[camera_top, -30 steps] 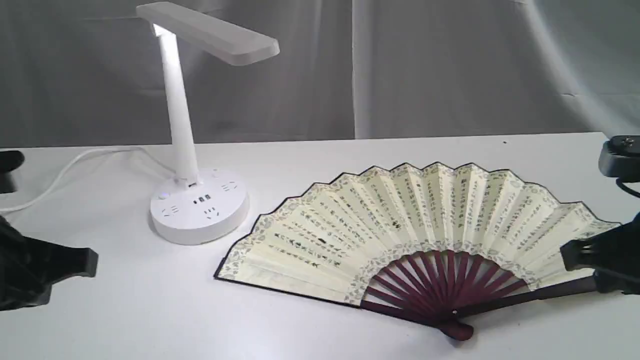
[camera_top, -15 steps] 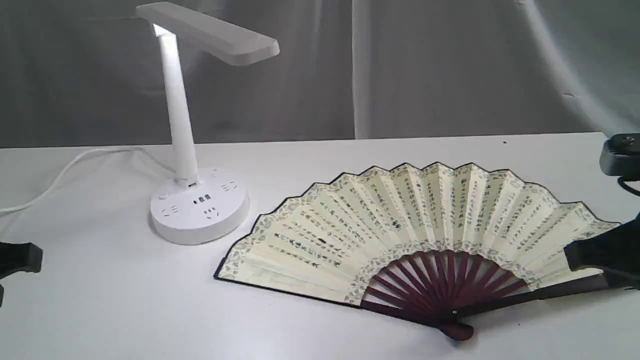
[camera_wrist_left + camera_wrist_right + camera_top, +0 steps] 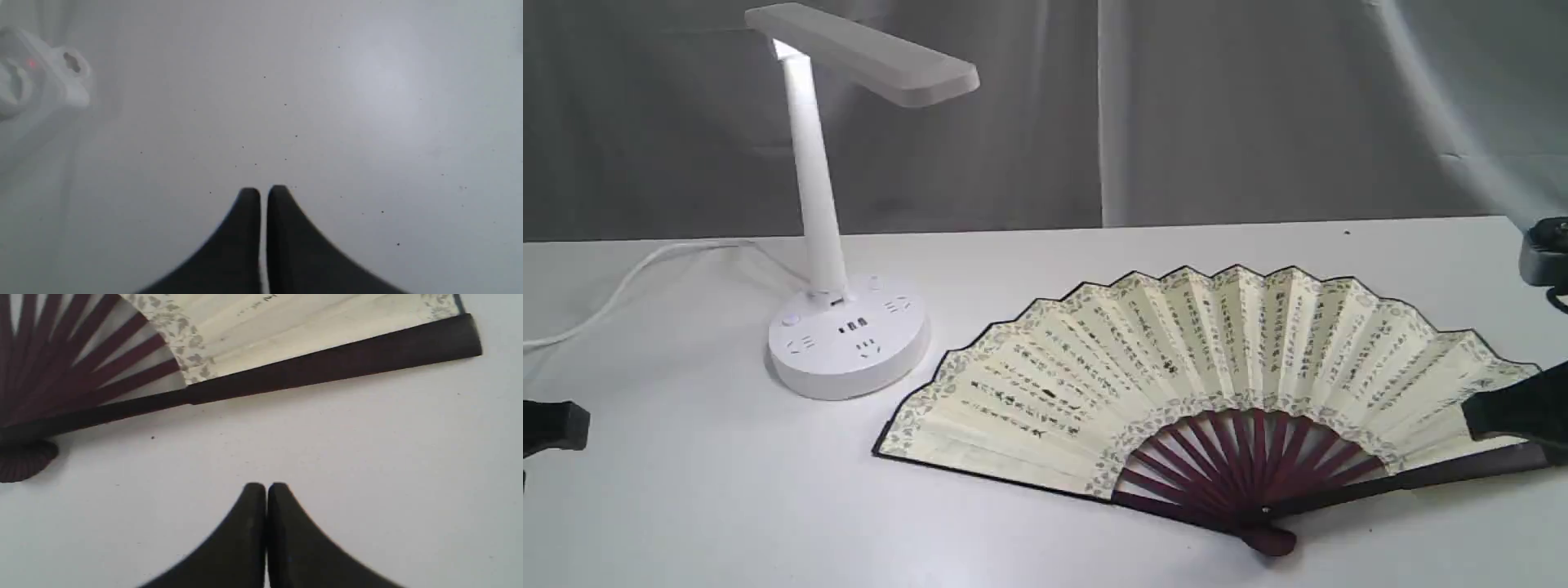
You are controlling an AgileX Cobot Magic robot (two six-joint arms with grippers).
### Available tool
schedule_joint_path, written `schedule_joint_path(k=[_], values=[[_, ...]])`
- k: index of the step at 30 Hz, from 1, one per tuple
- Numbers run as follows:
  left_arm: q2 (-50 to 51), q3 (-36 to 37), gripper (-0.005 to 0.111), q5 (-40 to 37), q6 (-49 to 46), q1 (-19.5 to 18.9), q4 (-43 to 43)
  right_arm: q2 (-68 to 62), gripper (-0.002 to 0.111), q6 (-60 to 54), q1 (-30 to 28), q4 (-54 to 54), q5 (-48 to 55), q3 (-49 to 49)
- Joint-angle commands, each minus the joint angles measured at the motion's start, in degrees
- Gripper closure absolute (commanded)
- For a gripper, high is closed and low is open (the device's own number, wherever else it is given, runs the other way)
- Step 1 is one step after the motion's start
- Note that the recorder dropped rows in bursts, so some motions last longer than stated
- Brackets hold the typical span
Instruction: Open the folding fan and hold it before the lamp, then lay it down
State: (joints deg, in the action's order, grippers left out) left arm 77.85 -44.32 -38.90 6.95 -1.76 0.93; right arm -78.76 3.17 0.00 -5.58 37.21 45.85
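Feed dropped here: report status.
Left gripper jaws shut, empty. Right gripper jaws shut, empty. Cream pleated paper folding fan open, flat on white table. Nothing obstructing.

A grey draped curtain (image 3: 1258, 114) hangs behind a white table (image 3: 727, 506) under soft, even light.

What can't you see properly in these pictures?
Exterior view: script on the folding fan is too small to read.
Exterior view: the left gripper and right gripper are cut off by the picture's edges.
Exterior view: the cord from the lamp runs off the left edge.
Left wrist view: a white object with a red light is too blurred to identify.
Right wrist view: the frame cuts off most of the fan.
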Motion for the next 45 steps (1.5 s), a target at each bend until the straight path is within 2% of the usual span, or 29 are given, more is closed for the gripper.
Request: schedule_joint_path(k=[1,20,32,45], values=[[-0.5,-0.3,0.107,0.5,-0.2,0.0,-0.2,0.5,0.108,1.7,0.0,-1.7,0.3,0.3],[-0.8,-0.3,0.107,0.1,-2.6,0.0,0.4,0.5,0.108,1.4,0.0,-0.9,1.6,0.3],[-11.1,-0.3,0.107,-0.4,-3.2,0.0,-0.3,3.2,0.108,-0.1,0.1,0.9,2.4,0.3],[-16.1,-0.3,0.107,-0.4,-6.2,0.0,-0.3,12.6,0.108,-0.9,0.1,0.9,5.0,0.3]])
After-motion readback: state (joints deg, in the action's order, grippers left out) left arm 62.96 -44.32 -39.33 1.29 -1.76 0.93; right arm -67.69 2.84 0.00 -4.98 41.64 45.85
